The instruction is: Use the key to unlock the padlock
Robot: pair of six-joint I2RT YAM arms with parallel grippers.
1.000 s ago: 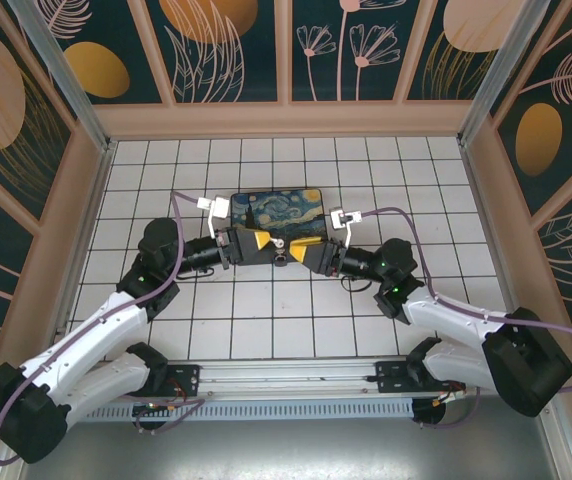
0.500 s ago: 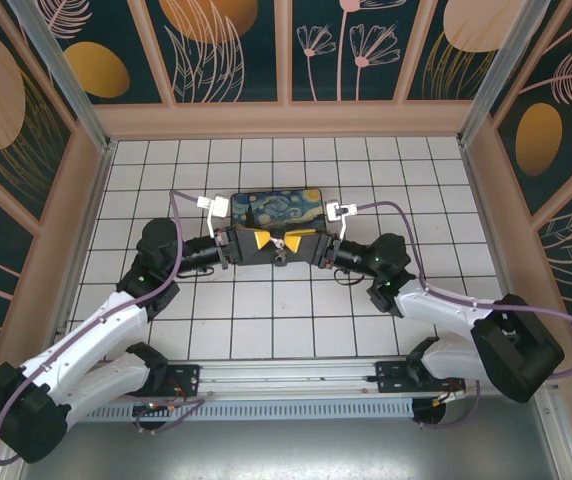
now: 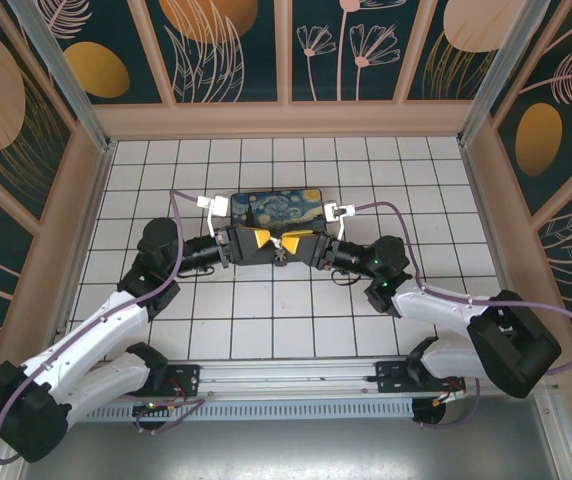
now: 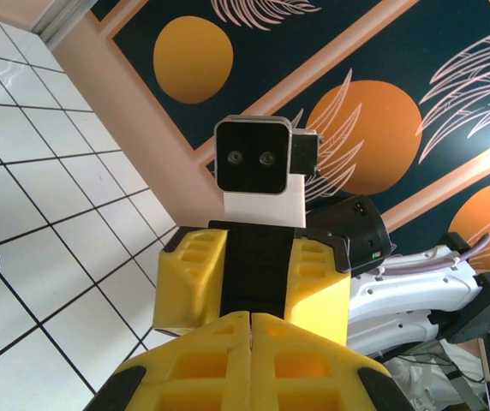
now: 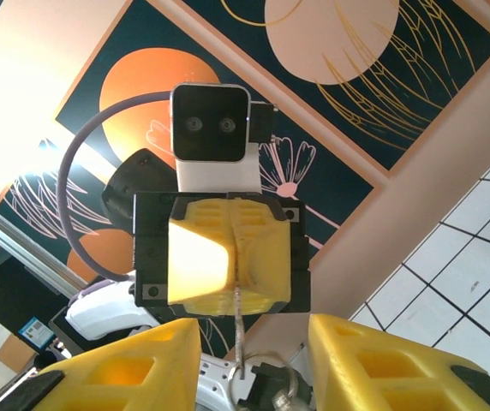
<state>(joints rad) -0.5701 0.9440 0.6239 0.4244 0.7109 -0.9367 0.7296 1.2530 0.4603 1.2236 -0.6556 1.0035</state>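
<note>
Since a second ago, we see the right arm (image 3: pixel 436 310) has folded its elbow tighter and pushed further toward the centre. That has brought the right claw (image 3: pixel 294 244) nose to nose with its partner, while the other arm has stayed put. On the left, the left arm (image 3: pixel 106 335), white-shelled with black joints and a lilac cable, stretches high over the white tiled counter (image 3: pixel 266 315). The left claw (image 3: pixel 263 241) points rightward, its hollow-celled yellow plastic fingers (image 5: pixel 198 257) pressed together along a straight seam. Out of that seam pokes the key (image 5: pixel 238 330), a thin straight metal shaft pinched there, its head hidden in the grip. Its free end reaches toward the right claw. The key sits between the two claws, higher than the dark box (image 3: pixel 276 207) with the painted lid. The right claw's blocky, hollow-celled yellow fingers (image 5: pixel 382 364) stand partway apart on either side of the key's free end. We cannot tell whether they touch it.
</note>
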